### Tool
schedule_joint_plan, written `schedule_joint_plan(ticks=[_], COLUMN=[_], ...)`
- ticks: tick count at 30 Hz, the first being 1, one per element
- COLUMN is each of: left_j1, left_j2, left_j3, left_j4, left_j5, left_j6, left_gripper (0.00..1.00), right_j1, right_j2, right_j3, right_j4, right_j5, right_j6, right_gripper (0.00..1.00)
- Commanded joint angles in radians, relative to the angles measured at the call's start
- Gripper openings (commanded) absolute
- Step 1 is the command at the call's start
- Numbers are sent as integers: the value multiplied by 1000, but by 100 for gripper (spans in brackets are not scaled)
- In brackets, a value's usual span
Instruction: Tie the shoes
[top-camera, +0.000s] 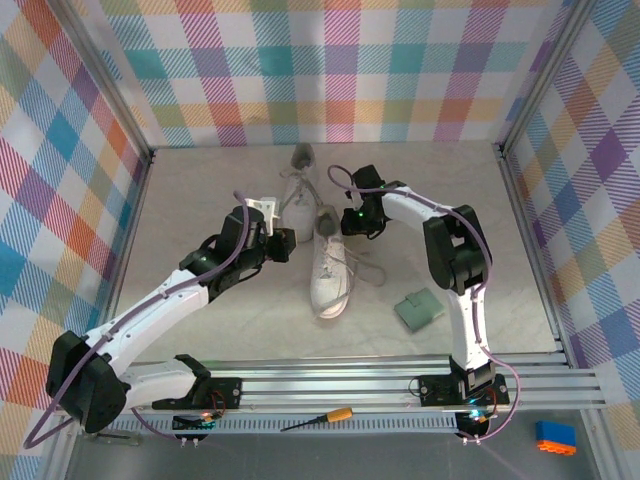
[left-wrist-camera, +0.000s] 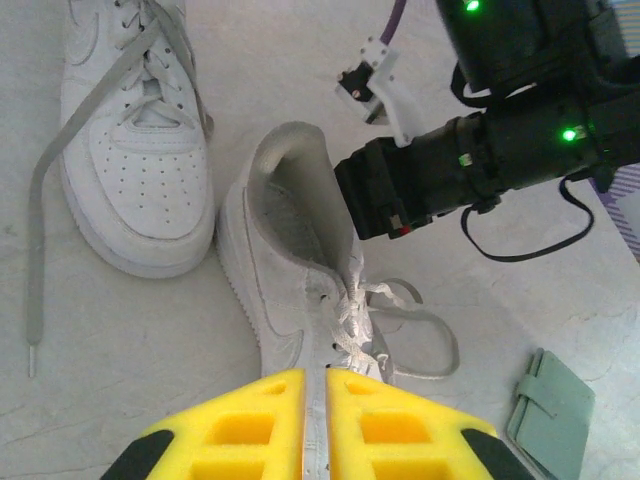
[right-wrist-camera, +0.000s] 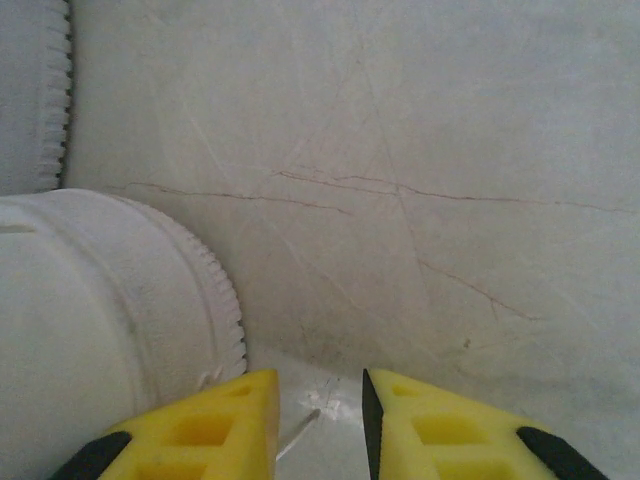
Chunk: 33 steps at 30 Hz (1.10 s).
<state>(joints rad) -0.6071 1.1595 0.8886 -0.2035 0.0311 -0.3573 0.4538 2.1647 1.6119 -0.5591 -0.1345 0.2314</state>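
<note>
Two white shoes lie mid-table: the far shoe (top-camera: 297, 195) with loose laces and the near shoe (top-camera: 332, 272), toe toward me. In the left wrist view the far shoe (left-wrist-camera: 135, 150) is at upper left and the near shoe (left-wrist-camera: 285, 270) is in the centre. My left gripper (left-wrist-camera: 316, 378) is nearly shut and empty, high above the near shoe. In the top view the left gripper (top-camera: 287, 243) sits just left of that shoe. My right gripper (top-camera: 340, 222) hovers at the shoe's heel. Its yellow jaws (right-wrist-camera: 320, 382) are slightly open, a thin lace tip (right-wrist-camera: 298, 437) between them, beside the heel (right-wrist-camera: 100, 330).
A small green square pad (top-camera: 418, 310) lies right of the near shoe. A screwdriver (top-camera: 318, 418) rests on the front rail and a blue and orange block (top-camera: 555, 437) sits at the bottom right. Checkered walls close in the table's left, back and right sides.
</note>
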Motion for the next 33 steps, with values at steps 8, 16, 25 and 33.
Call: schedule_joint_plan(ticks=[8, 16, 25, 33], left_j1=[0, 0, 0, 0], left_j2=[-25, -40, -25, -35], left_j3=[27, 19, 17, 14], left_j4=[-23, -31, -19, -20], left_j5=[-8, -17, -7, -8], left_j6=[-18, -12, -6, -3], left_gripper=[14, 14, 15, 15], right_j1=[68, 115, 169, 178], right_j2=[73, 109, 106, 111], right_j3=[73, 111, 67, 27], right_j4=[-111, -228, -283, -327], right_j5=[-1, 129, 175, 243], right_j6=[84, 81, 83, 83], right_gripper=[36, 36, 40, 31])
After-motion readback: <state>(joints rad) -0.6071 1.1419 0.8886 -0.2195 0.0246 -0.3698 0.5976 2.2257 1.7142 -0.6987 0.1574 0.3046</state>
